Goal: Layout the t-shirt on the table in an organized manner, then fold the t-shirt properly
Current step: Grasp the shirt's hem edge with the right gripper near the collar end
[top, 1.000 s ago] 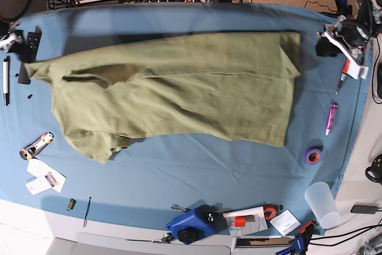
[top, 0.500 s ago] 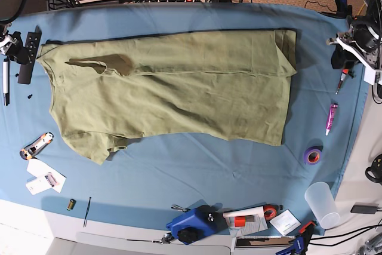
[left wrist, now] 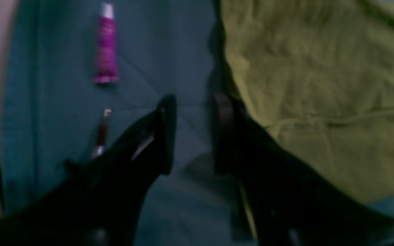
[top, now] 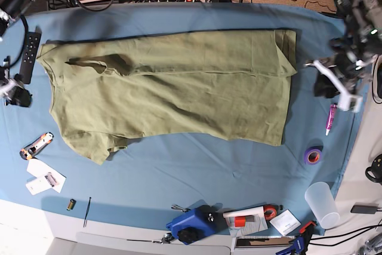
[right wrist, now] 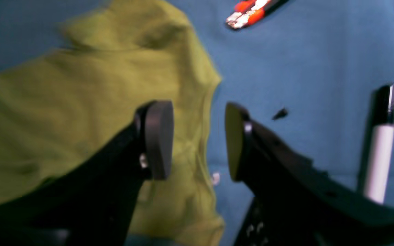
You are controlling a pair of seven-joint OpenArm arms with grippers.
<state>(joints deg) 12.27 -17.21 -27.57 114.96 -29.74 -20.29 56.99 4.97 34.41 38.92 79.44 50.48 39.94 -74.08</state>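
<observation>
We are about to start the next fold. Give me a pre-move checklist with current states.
1. Left hand empty, open beside the hem: ok.
2. Right hand empty, open over the shirt's edge: ok.
3. The t-shirt lies wholly on the table: ok.
4. Shirt spread flat: not ok, folded over along its far edge, near sleeve bunched.
5. Purple tube and purple tape roll off the cloth: ok.
6. Neck tag position: cannot tell.
</observation>
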